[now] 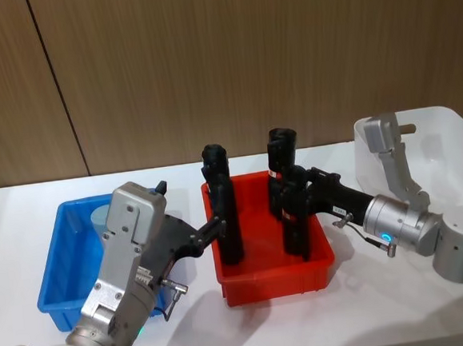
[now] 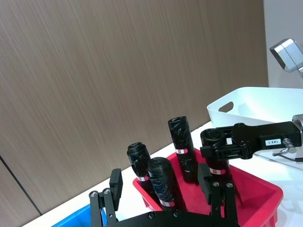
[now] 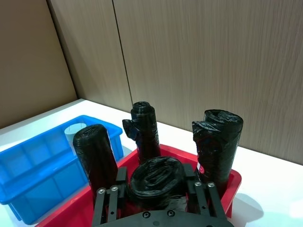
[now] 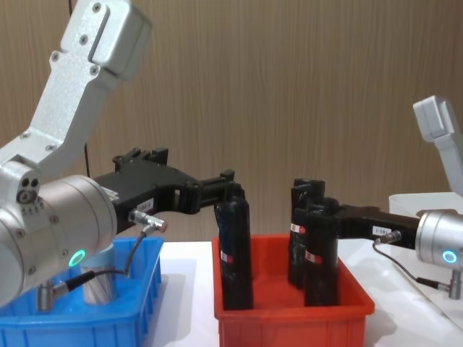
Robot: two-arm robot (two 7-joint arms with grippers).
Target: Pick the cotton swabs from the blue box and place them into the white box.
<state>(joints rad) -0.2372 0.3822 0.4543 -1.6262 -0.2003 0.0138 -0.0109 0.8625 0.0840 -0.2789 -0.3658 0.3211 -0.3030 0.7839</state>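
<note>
- Cotton swabs: one clear jar with a pale lid stood at the far end of the blue box, ungripped; the white box at far right looked empty as far as its interior showed.
- Left end effector: over the red bin, fingers open around a black roll near its left wall.
- Right end effector: also in the red bin, fingers closed around another black roll; two more rolls stood behind.
- Step, as judged: swab transfer not begun; the right arm was occupied with a roll the task does not name.
- Next move, as judged: lift the right arm's roll out of the red bin towards the white box, keeping the left arm still.
- Table: plain white, the three containers in a row.
- Room: brown wood-grain wall panels behind.
</note>
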